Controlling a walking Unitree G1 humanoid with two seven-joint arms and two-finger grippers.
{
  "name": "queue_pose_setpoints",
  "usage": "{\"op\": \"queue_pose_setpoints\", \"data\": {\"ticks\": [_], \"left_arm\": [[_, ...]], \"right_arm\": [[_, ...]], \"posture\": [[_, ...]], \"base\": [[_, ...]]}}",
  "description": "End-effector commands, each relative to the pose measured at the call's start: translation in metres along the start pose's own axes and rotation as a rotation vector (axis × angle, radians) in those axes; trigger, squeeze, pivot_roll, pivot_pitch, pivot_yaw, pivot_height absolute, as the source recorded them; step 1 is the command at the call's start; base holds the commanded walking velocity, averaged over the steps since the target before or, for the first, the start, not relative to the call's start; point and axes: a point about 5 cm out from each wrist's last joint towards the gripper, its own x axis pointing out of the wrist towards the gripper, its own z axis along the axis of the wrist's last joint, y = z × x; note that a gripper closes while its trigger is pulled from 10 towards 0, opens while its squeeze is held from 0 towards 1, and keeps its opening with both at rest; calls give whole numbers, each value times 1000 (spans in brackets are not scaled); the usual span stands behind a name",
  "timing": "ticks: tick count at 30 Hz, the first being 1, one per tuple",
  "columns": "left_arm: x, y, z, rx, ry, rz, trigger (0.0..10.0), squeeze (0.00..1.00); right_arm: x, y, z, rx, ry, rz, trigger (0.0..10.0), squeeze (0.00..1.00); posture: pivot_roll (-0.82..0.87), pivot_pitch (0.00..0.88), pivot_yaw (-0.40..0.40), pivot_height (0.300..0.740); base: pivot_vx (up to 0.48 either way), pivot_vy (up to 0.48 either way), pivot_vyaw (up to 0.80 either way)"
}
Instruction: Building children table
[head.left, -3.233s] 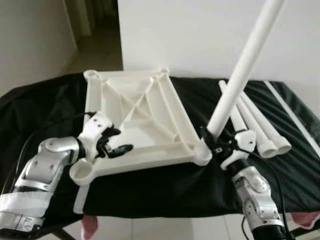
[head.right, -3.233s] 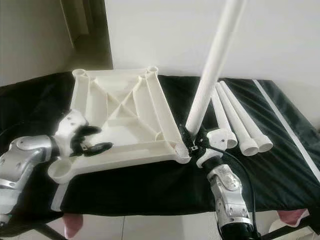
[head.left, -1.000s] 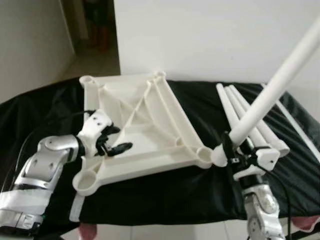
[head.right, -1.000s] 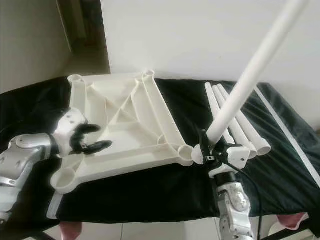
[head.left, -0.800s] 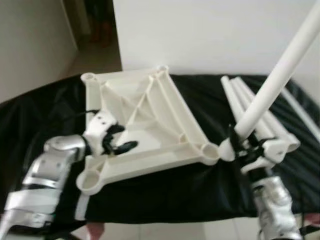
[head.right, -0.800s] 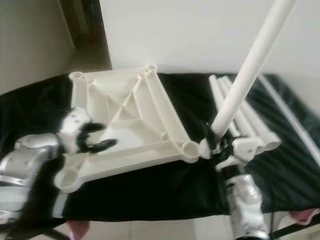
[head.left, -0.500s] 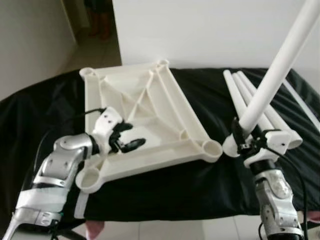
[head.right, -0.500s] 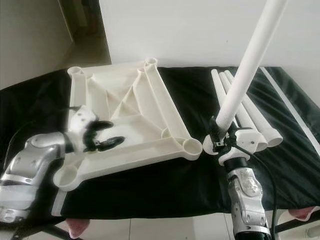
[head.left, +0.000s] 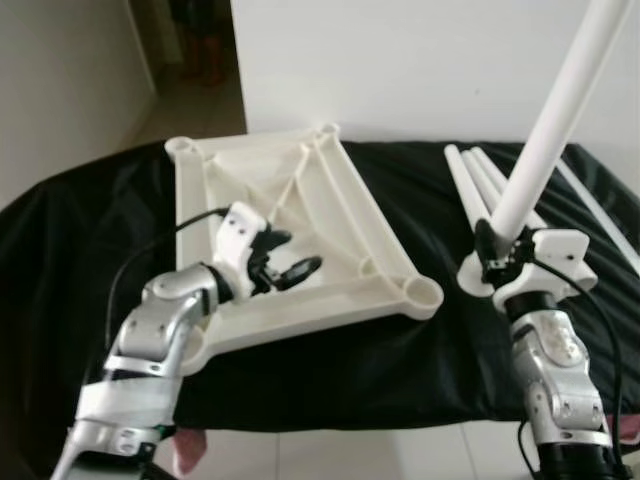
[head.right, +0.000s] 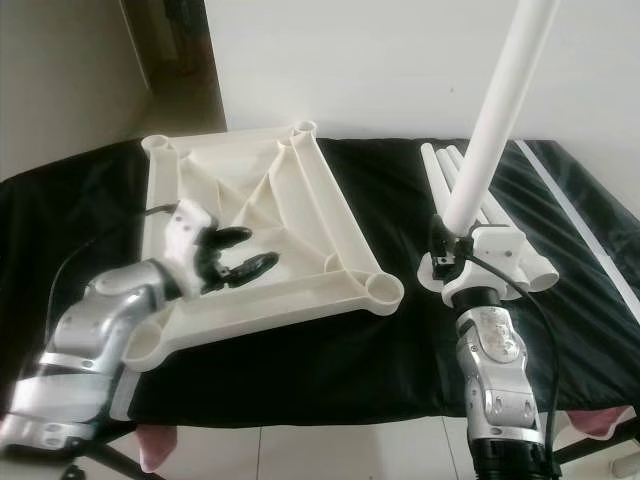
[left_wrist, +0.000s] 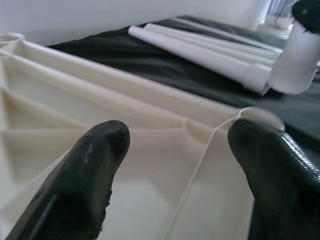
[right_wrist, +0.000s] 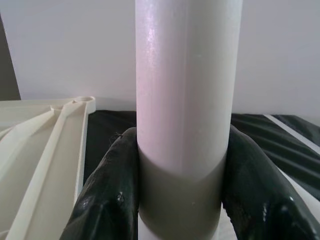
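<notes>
Gripping a white leg (head.right: 495, 115) nearly upright, the right gripper (head.right: 447, 258) stood just beside the upside-down tabletop's (head.right: 300, 200) near right corner. The left gripper (head.right: 243, 256) hung with fingers apart over its near left part.

A black cloth (head.left: 90, 230) covers the big work surface and hangs down over its front edge. Behind it stands a plain white wall (head.left: 400, 60). To the left of that wall a dim hallway (head.left: 190, 70) leads away. The floor (head.right: 330, 450) below is pale. Something small and pink (head.right: 155, 445) peeks out under the cloth.
</notes>
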Motion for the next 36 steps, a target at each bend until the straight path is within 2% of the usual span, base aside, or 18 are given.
{"op": "queue_pose_setpoints", "data": {"ticks": [1, 2, 3, 5, 7, 8, 11, 13, 15, 17, 23, 27, 30, 33, 36], "left_arm": [[4, 0, 6, 20, -13, 34, 10000, 0], [4, 0, 6, 20, -13, 34, 10000, 0], [11, -10, 7, 0, -28, 13, 10000, 0], [15, -15, 7, -10, -33, -2, 10000, 0], [20, -22, 7, -26, -41, -19, 10000, 0], [20, -22, 7, -26, -41, -19, 10000, 0], [22, -23, 7, -38, -43, -18, 10000, 0], [22, -23, 7, -39, -43, -17, 10000, 0], [24, -26, 9, -51, -53, -23, 10000, 0], [26, -27, 11, -63, -59, -29, 10000, 0], [31, -33, 13, -81, -70, -37, 10000, 0], [32, -34, 14, -81, -73, -38, 10000, 0], [33, -33, 15, -88, -79, -36, 10000, 0], [33, -33, 15, -88, -79, -36, 10000, 0], [33, -32, 16, -89, -81, -32, 10000, 0]], "right_arm": [[2, -2, 0, -9, 8, -6, 10000, 0], [2, -2, 0, -9, 8, -6, 10000, 0], [4, -1, -5, 2, 68, -15, 10000, 0], [5, -1, -7, 9, 100, -22, 10000, 0], [9, -4, -17, 6, 205, -55, 10000, 0], [9, -4, -17, 6, 205, -55, 10000, 0], [11, -9, -27, 65, 310, -104, 10000, 0], [12, -10, -28, 51, 323, -115, 10000, 0], [15, -11, -31, 107, 371, -155, 10000, 0], [17, -11, -32, 110, 396, -168, 10000, 0], [25, -9, -34, 108, 539, -114, 10000, 0], [28, -9, -32, 107, 552, -93, 10000, 0], [32, -8, -28, 110, 602, -12, 10000, 0], [32, -8, -28, 110, 602, -12, 10000, 0], [34, -8, -24, 75, 613, 49, 10000, 0]], "posture": [[75, 0, -23, 740], [75, 0, -23, 740], [72, 0, -22, 740], [72, 0, -22, 740], [70, 0, -21, 740], [70, 0, -21, 740], [70, 0, -21, 740], [71, 0, -22, 740], [72, 0, -21, 740], [72, 0, -21, 740], [66, 0, -19, 740], [67, 0, -19, 740], [66, 0, -21, 740], [66, 0, -21, 740], [65, 0, -23, 740]], "base": [[0, 0, 0], [0, 0, 0], [0, 0, 0], [0, 0, 0], [0, 0, 0], [0, 0, 0], [0, 0, 0], [0, 0, 0], [0, 0, 0], [0, 0, 0], [0, 0, 0], [0, 0, 0], [0, 0, 0], [0, 0, 0], [0, 0, 0]]}}
